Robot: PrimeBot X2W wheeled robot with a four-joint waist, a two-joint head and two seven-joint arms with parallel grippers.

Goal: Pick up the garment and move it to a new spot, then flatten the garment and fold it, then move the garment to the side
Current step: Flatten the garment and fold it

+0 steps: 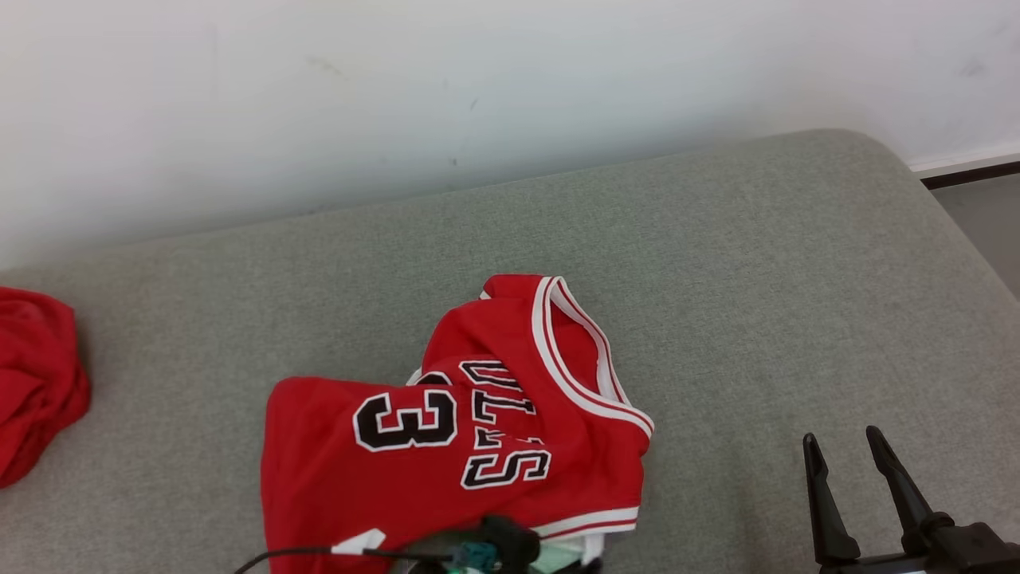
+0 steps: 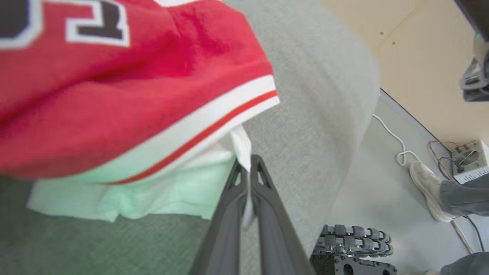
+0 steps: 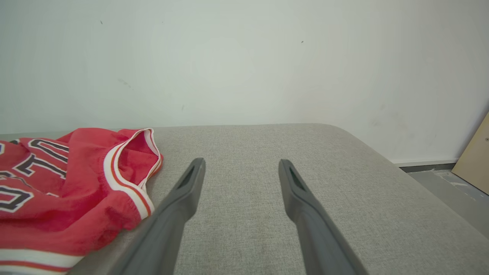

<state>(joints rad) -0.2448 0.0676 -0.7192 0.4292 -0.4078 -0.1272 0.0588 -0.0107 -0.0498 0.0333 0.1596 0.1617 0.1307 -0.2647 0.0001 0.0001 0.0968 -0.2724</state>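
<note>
1. Fingers [image 2: 267, 214] of the left gripper [image 2: 248, 165] lie pressed together at the bottom centre of the left wrist view, and we see a thin white flap of cloth pinched between them.
2. That flap comes out from under the striped hem of the red jersey [image 2: 114, 95], which fills the upper left of that frame. More pale cloth [image 2: 172, 191] lies beneath the hem on the grey cushion [image 2: 313, 95].
3. The head view gives us what the wrist view cannot: the whole jersey, crumpled at lower centre with a "3" and letters facing up, and the left gripper's dark body at its bottom edge.
4. The right gripper [image 1: 843, 438] stands wide open and touches nothing, at the lower right of the head view, well apart from the jersey. Its own wrist view shows one striped opening of the jersey at lower left.
5. Farther out, we find a second red cloth [image 1: 32, 383] at the left edge of the head view. A person's shoe [image 2: 428, 191] and a white cable [image 2: 393, 141] are on the floor at the right of the left wrist view.
</note>
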